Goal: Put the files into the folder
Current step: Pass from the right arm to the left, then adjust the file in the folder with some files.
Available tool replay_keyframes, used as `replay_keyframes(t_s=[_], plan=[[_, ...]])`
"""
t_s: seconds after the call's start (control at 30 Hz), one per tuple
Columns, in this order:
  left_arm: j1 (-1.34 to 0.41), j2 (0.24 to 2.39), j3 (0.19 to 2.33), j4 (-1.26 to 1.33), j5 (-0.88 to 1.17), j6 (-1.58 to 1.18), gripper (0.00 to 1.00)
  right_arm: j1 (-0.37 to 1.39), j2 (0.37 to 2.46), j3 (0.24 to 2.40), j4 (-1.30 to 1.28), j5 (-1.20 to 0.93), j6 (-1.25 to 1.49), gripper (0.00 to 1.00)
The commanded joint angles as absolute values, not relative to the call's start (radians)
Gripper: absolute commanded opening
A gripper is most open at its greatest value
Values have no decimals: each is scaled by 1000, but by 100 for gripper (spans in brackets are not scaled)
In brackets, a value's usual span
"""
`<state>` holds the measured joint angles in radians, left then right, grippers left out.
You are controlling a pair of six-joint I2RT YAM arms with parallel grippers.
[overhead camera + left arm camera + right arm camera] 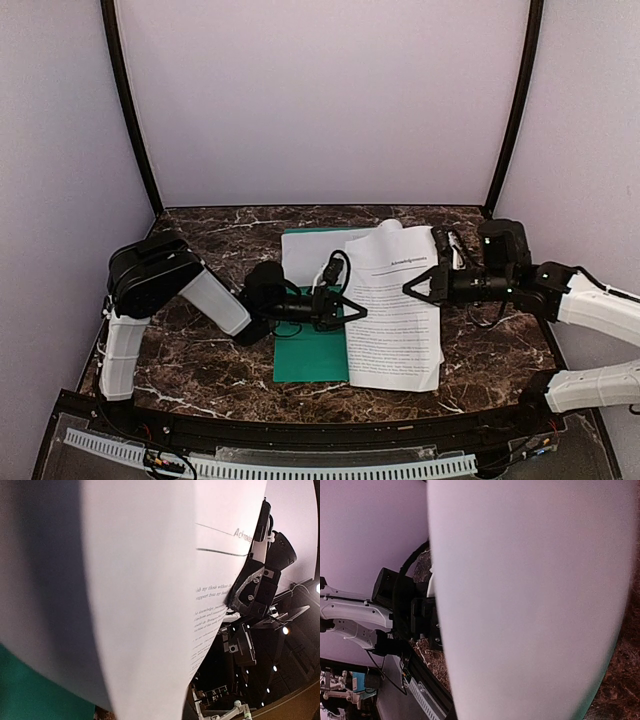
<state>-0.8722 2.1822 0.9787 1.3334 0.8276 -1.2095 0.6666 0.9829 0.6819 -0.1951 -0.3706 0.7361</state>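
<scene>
The teal-green folder [310, 355] lies flat on the marble table, and a plain white file [308, 255] rests on its far part. A second file [395, 320], printed with black text, overlaps the folder's right edge, its top curling upward. My left gripper [358, 313] is at this sheet's left edge with its fingers closing on it. My right gripper [412, 288] is shut on the sheet's upper right part and also shows in the left wrist view [236, 599]. The raised sheet [150, 605] fills both wrist views [530, 605] and hides each gripper's own fingers.
The dark marble table [210, 370] ends at a black front rail [300, 432]. Purple walls close in the back and sides, with black corner posts [130, 110]. A strip of folder [30, 690] shows under the sheet in the left wrist view.
</scene>
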Motion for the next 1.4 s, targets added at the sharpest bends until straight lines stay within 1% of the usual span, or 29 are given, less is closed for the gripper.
replay_keyframes(t_s=[0.0,0.2,0.37,0.5,0.53,0.63,0.73,0.83,1.03,1.2,1.37], plan=[[-855,2150,933,1618,833,-1207,11,660,995,703,-271,-314,698,8],[-850,2084,877,1455,813,-1124,1,662,1059,726,-361,-257,662,21],[-850,1966,825,1188,769,-1001,1,666,1076,679,-364,-205,656,40],[-849,1901,818,993,723,-919,1,666,1082,642,-347,-175,652,50],[-850,1892,820,971,718,-903,1,665,1085,636,-345,-170,653,52],[-850,1884,834,880,700,-892,1,664,1093,615,-338,-155,652,66],[-850,1880,851,810,700,-906,1,662,1099,593,-321,-151,652,76],[-849,1864,870,742,698,-910,1,655,1116,566,-278,-173,655,80],[-848,1808,922,488,647,-849,1,643,1174,477,-98,-275,679,86],[-848,1792,983,226,584,-815,1,639,1233,459,-9,-317,691,87],[-848,1764,1016,104,539,-797,1,640,1289,447,81,-357,689,87]])
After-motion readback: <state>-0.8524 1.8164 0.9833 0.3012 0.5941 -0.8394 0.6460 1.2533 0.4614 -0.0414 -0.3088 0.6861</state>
